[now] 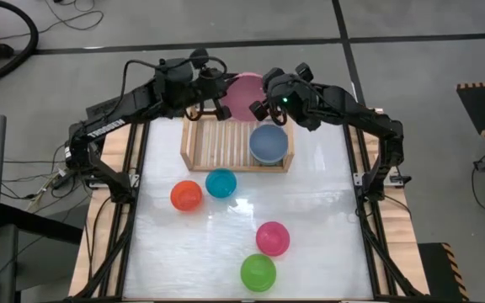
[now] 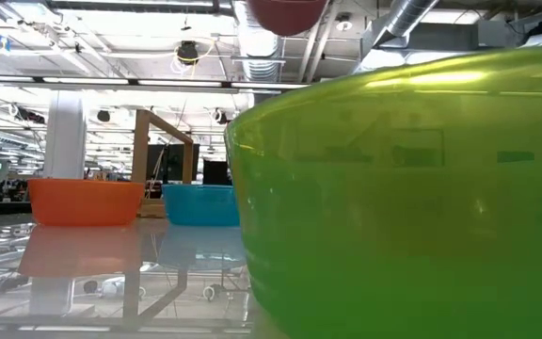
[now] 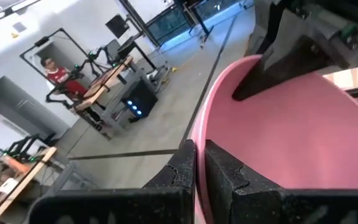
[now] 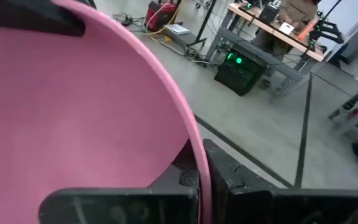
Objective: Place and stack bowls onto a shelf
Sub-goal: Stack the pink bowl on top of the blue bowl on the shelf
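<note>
A large pink bowl [image 1: 242,94] hangs in the air over the far edge of the wooden shelf [image 1: 217,145], opening up. My left gripper [image 3: 199,149] is shut on its left rim and my right gripper [image 4: 201,158] on its right rim. A blue bowl [image 1: 269,143] stands in the shelf's right part. On the table lie an orange bowl [image 1: 186,195], a teal bowl [image 1: 221,183], a magenta bowl [image 1: 272,237] and a lime green bowl [image 1: 258,272]. My left gripper pinches the pink bowl's rim [image 3: 197,127] on its left side, one finger [image 3: 229,174] inside the bowl and one [image 3: 178,169] outside. It comes in nearly level from the table's left. The bowl is lifted clear. My right gripper pinches the opposite rim [image 4: 194,140], on the bowl's right side, with one finger [image 4: 232,171] outside the wall and the other inside. It reaches in from the table's right, slanting slightly down. The bowl hangs clear of the shelf.
In the low view the lime green bowl [image 2: 403,188] fills the near right, with the orange bowl [image 2: 86,201] and teal bowl [image 2: 200,203] farther back. The shelf's left and middle slats [image 1: 213,143] are bare.
</note>
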Robot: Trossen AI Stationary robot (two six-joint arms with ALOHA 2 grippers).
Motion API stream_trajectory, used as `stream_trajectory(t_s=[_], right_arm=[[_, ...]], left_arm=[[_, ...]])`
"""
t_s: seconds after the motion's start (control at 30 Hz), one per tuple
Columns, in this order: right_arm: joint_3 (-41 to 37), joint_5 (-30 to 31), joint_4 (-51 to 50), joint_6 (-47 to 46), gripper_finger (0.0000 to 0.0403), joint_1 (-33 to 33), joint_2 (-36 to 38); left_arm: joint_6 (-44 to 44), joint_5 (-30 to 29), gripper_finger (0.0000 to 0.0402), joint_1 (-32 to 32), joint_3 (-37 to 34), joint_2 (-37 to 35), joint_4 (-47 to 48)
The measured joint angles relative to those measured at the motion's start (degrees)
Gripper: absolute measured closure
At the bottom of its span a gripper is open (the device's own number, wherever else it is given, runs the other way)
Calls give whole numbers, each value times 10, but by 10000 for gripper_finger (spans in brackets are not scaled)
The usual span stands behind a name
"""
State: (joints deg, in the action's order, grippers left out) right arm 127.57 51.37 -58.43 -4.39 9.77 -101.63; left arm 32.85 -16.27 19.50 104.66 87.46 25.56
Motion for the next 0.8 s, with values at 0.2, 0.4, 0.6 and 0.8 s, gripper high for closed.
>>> stream_trajectory(t_s=[0.2,0.4,0.6,0.8], right_arm=[[-13,-50,17,25,378,25,-3],[-14,-108,21,54,378,55,-26],[-14,-227,-2,119,378,108,-27],[-14,-429,-57,286,378,196,-27]], left_arm=[[20,30,358,7,0,0,8],[25,45,269,11,0,6,55],[24,19,200,12,0,-6,59],[-11,6,181,12,1,-49,78]])
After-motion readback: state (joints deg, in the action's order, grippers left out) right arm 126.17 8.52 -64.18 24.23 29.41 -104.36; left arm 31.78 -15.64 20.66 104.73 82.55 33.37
